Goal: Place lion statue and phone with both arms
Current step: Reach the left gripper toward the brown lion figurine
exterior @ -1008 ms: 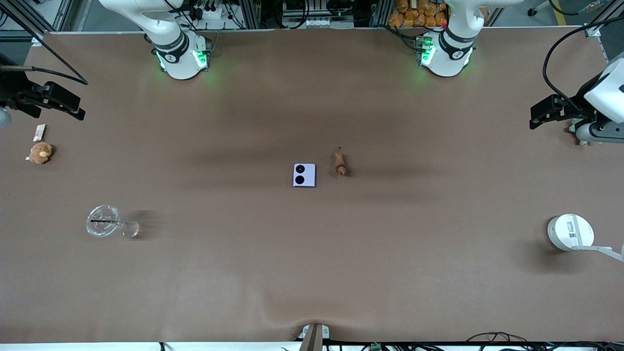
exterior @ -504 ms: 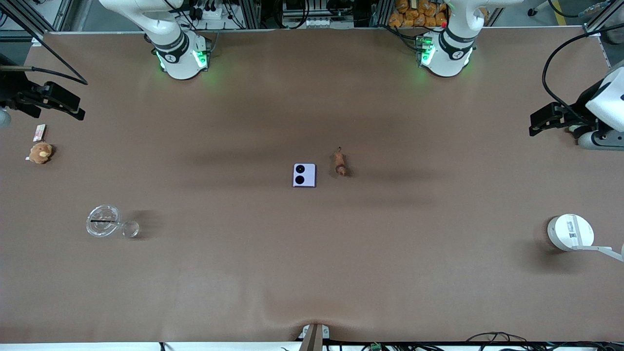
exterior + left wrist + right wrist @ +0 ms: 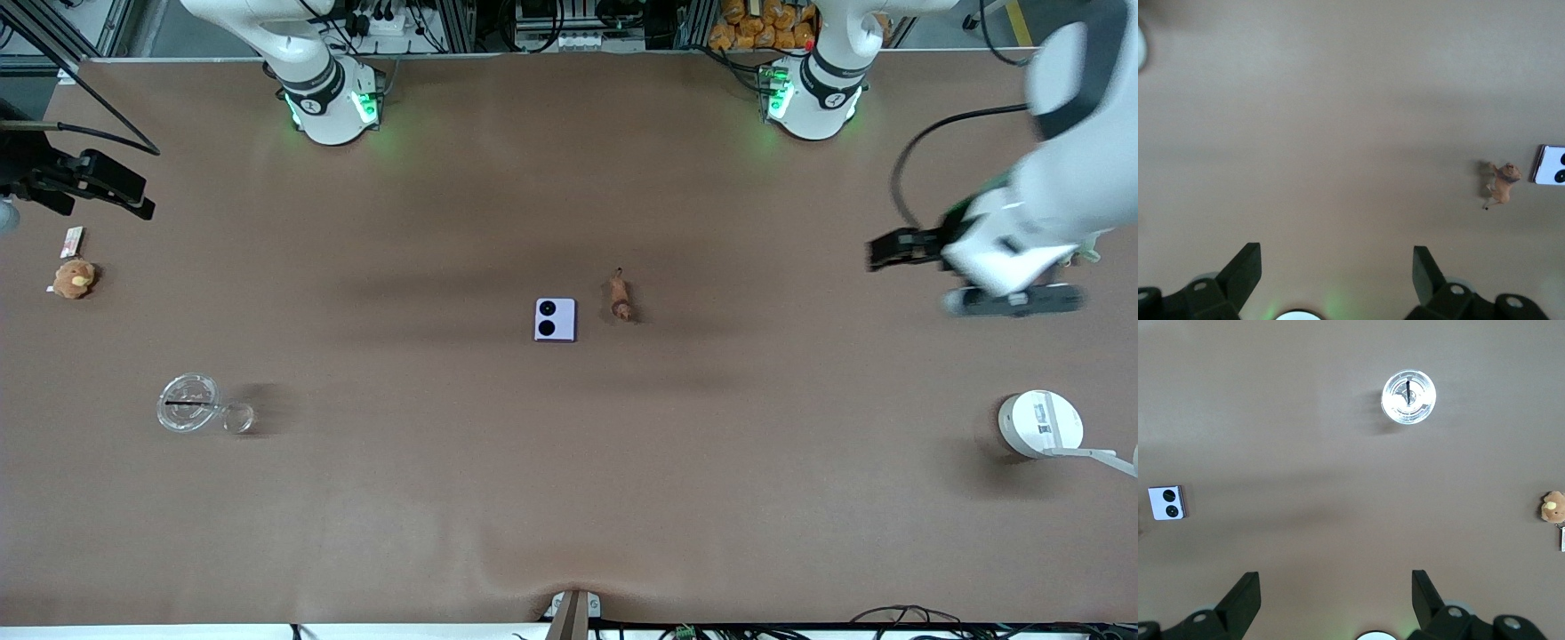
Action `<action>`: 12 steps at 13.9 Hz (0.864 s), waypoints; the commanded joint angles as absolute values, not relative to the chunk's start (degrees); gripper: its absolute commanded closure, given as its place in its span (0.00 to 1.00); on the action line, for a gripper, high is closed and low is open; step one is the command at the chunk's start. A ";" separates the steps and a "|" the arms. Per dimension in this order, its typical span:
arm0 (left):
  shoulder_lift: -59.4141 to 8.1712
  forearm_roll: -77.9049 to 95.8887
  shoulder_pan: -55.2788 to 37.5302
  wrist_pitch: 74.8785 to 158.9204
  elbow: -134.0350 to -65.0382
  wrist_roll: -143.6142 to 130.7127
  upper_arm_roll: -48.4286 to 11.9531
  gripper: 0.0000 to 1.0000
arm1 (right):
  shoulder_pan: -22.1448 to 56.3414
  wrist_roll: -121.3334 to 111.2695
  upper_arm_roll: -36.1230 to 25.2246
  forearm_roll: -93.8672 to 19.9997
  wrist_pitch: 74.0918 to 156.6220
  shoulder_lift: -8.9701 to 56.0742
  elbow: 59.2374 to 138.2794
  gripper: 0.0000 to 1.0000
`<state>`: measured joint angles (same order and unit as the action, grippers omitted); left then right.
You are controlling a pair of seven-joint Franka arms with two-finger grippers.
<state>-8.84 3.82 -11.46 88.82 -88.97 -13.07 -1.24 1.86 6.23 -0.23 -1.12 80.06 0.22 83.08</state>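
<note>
Since a second ago the left gripper (image 3: pixel 876 252) has swung in from the worktop's (image 3: pixel 569 498) edge, fingers apart, over bare brown surface toward the middle; the right gripper (image 3: pixel 1336 587) hangs over its own end, fingers also apart. At mid-worktop, with open room all round, the phone (image 3: pixel 555 319) lies just beside the lion statue (image 3: pixel 621 298). Print on the round white device's (image 3: pixel 1039 424) label is too small to read.
</note>
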 commanded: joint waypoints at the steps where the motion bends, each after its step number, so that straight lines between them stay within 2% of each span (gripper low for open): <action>1: -12.38 1.41 -17.72 88.94 -87.10 -17.91 -0.97 0.00 | 1.49 5.71 -0.09 -1.23 79.28 0.79 81.74 0.00; 7: -22.83 -3.06 -33.37 96.14 -87.54 -38.64 -1.05 0.00 | 1.58 5.71 -0.09 -1.23 79.28 0.97 81.74 0.00; 12: -31.97 -2.72 -40.94 108.00 -87.63 -52.20 -1.05 0.00 | 1.93 5.71 -0.09 -1.14 79.19 1.67 81.65 0.00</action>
